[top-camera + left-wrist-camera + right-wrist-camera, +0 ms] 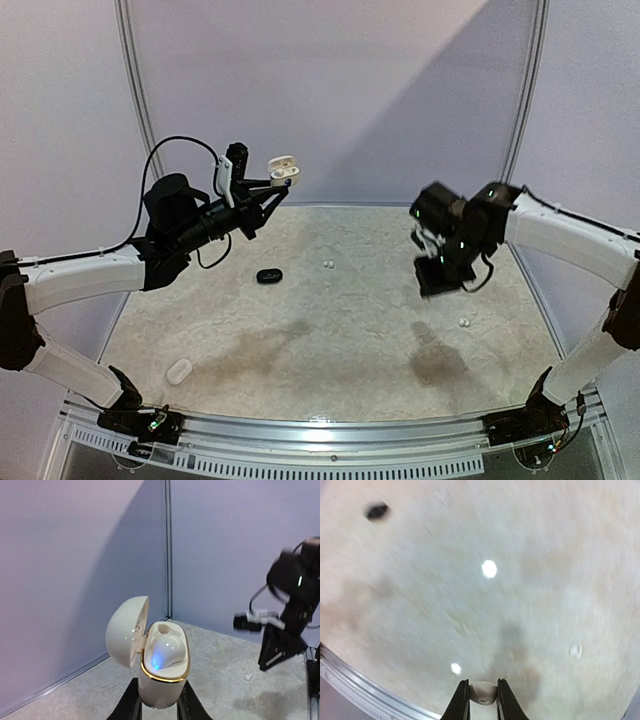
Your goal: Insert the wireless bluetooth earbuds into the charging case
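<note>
My left gripper (pixel 159 696) (pixel 262 186) is shut on the white charging case (pixel 161 672) (pixel 283 170) and holds it upright, high above the back left of the table. The case lid (pixel 126 630) is swung open. One white earbud (pixel 167 651) sits in the case with a blue light glowing, and the socket (pixel 163 628) behind it is empty. My right gripper (pixel 482 696) (pixel 437 280) hangs above the right of the table, shut on a white earbud (pixel 483 691). More white earbuds (pixel 327 265) (pixel 464 323) (pixel 575 650) lie loose on the table.
A black case (pixel 269 275) (pixel 377 511) lies left of the table's middle. A white closed case (pixel 179 372) rests near the front left. The metal front rail (pixel 330 432) borders the table. Dark shadows of the arms mark the surface.
</note>
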Motion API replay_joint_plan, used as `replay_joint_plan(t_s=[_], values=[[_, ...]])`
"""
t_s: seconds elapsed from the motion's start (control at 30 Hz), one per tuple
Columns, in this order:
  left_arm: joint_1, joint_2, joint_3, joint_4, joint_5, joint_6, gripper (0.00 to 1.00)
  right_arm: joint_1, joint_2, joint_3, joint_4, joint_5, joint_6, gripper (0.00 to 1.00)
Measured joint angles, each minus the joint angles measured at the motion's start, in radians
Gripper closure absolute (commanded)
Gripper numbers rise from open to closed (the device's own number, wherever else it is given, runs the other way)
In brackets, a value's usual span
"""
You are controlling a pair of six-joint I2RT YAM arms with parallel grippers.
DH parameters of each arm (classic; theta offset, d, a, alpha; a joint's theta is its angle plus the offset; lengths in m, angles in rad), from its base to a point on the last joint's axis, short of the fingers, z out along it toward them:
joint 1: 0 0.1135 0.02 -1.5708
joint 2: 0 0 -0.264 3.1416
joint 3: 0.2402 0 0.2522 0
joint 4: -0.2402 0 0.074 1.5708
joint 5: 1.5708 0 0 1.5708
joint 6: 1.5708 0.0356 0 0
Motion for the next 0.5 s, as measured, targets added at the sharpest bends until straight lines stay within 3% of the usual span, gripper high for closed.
replay_joint_plan(t_s=[0.1, 0.2, 0.5], values=[[-0.001, 0.0, 0.0, 0.018, 0.01, 0.027, 1.0, 0.041, 0.001, 0.26, 0.128, 0.05, -0.087, 1.0], [-0.003, 0.0, 0.0, 0.037, 0.021, 0.061, 1.0, 0.118, 0.003, 0.386, 0.299, 0.077, -0.191, 1.0], [-0.009, 0.0, 0.0, 0.067, 0.034, 0.114, 1.0, 0.246, 0.083, 0.36, 0.846, 0.004, -0.47, 1.0]])
